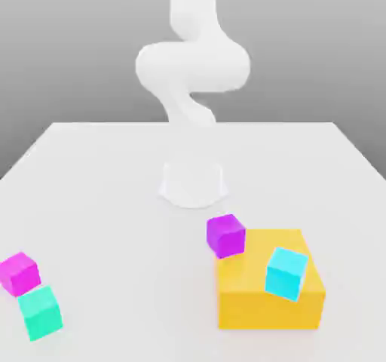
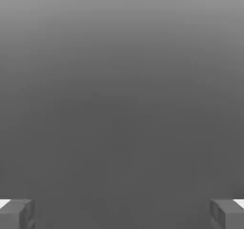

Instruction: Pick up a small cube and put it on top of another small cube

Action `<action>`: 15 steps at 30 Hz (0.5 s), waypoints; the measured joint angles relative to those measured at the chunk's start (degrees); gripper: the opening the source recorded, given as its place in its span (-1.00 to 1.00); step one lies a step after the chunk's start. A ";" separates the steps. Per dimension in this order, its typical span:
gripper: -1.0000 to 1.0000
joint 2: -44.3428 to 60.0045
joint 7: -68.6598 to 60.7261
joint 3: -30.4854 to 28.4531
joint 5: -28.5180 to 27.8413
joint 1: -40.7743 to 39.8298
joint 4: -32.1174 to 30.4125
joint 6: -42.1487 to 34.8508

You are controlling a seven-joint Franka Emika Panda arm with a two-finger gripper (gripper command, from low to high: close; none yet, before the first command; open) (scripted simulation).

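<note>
The small magenta-pink cube [image 1: 19,272] rests on the white table [image 1: 113,202] at the exterior view's far left, near the front. A teal cube [image 1: 39,312] of about the same size sits right in front of it, close by or touching. My gripper [image 2: 122,213] is open in the hand view: its two grey fingertips [image 2: 16,213] stand far apart with nothing between them, against a plain grey background. The white arm [image 1: 192,66] rises from its base at the table's middle and leaves the exterior view at the top.
A large yellow block [image 1: 256,304] stands at the front right of the exterior view, with a cyan cube [image 1: 286,273] on top of it. A darker violet-purple cube [image 1: 225,235] sits at the block's far left corner.
</note>
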 joint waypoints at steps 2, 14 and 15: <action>0.00 4.39 -0.10 -1.55 -0.63 -1.64 -0.95 1.88; 0.00 29.13 -3.51 -12.91 -0.39 -9.79 -6.33 12.58; 0.00 31.23 -4.17 -13.89 0.16 -10.42 -6.78 13.47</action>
